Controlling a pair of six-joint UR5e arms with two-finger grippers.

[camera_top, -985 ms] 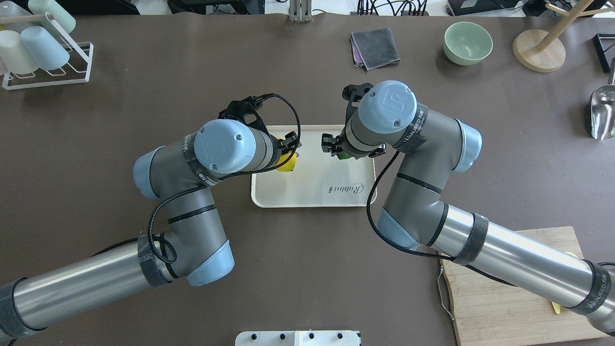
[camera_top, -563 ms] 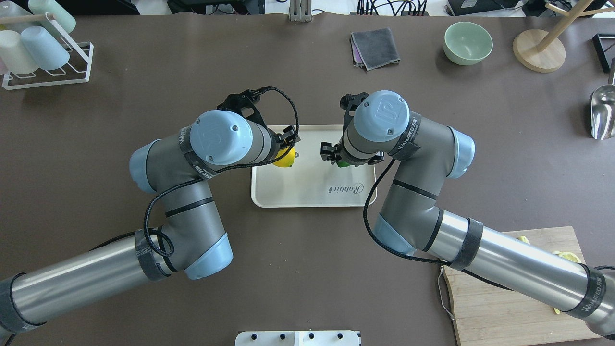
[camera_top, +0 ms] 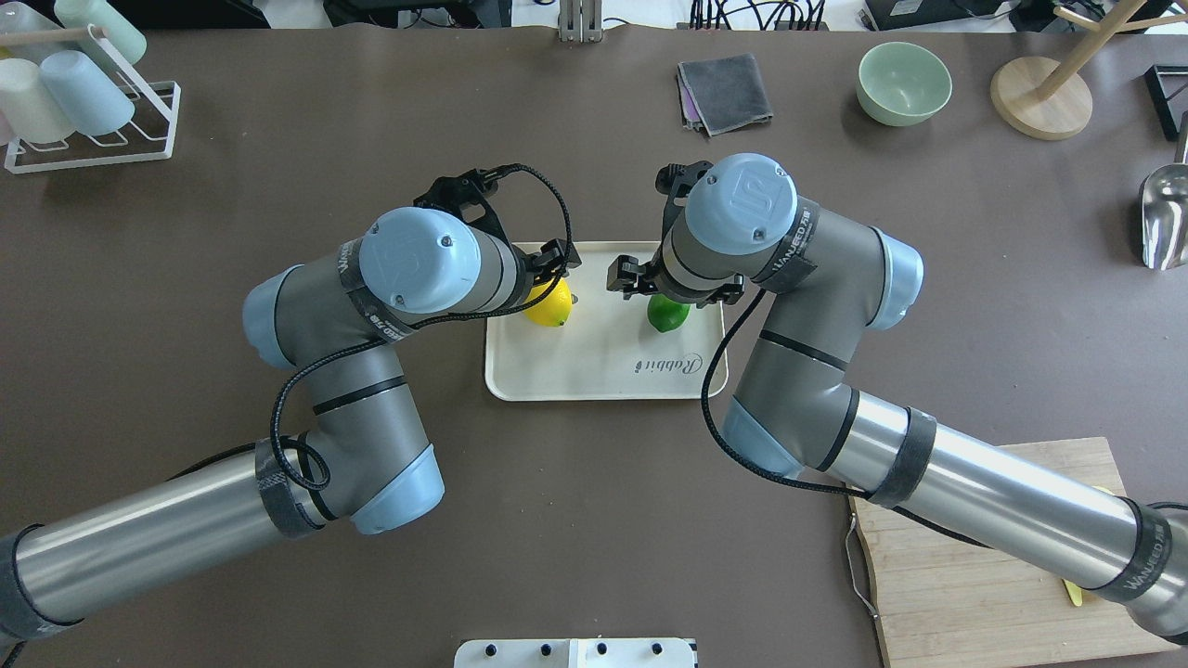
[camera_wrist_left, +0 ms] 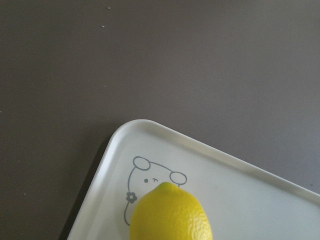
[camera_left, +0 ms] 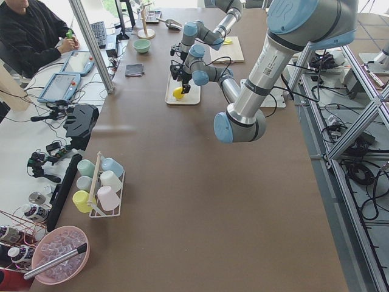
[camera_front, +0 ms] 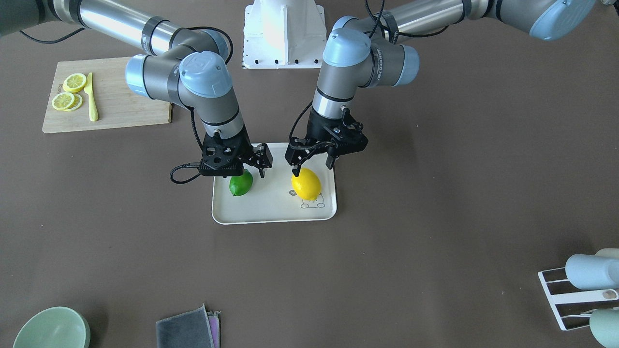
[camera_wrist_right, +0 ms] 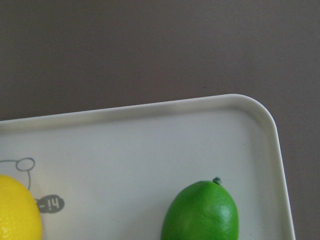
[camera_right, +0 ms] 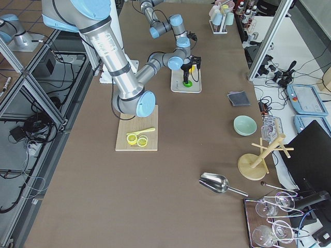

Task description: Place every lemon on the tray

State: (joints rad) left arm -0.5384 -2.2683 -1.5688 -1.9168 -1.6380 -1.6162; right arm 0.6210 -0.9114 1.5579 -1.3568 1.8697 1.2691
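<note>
Two UR5e arms meet over the cream tray [camera_front: 271, 210]. The left gripper [camera_front: 313, 168] hangs above its bunny-drawing end and the right gripper [camera_front: 250, 169] above the opposite end, each with jaws spread and holding nothing. The yellow lemon [camera_front: 306, 184] lies on the drawing, and the green lemon [camera_front: 241, 184] lies near the tray's other short rim, well apart from it. The task looks done. The safest retreat is probably straight up off the tray with fingers wide, since either fruit could roll if nudged.
</note>
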